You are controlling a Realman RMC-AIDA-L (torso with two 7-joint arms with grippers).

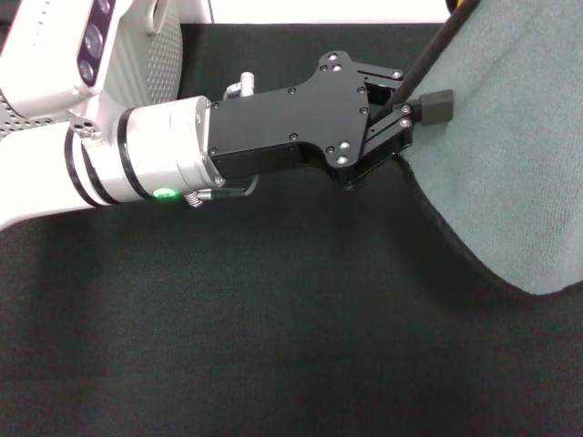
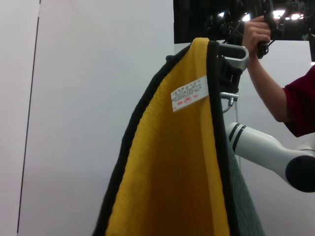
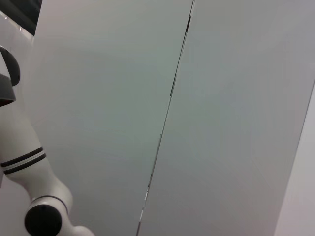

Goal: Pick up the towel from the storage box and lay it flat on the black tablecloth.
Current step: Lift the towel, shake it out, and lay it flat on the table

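The towel (image 1: 510, 155) hangs raised over the right side of the black tablecloth (image 1: 273, 328), its grey-teal side facing me. In the left wrist view its orange-yellow side (image 2: 172, 172) shows, with a white label and a black stitched edge. My left gripper (image 1: 412, 100) reaches in from the left and is shut on the towel's black left edge. My right gripper (image 2: 230, 61) holds the towel's top corner, and the cloth hangs down from it. The storage box (image 1: 159, 50) stands at the back left, partly hidden behind my left arm.
A person's arm in a red sleeve (image 2: 290, 98) stands behind the robot's right arm (image 2: 266, 155). A white strip runs along the table's far edge (image 1: 319, 11). The right wrist view shows only a white wall and part of my left arm (image 3: 29, 162).
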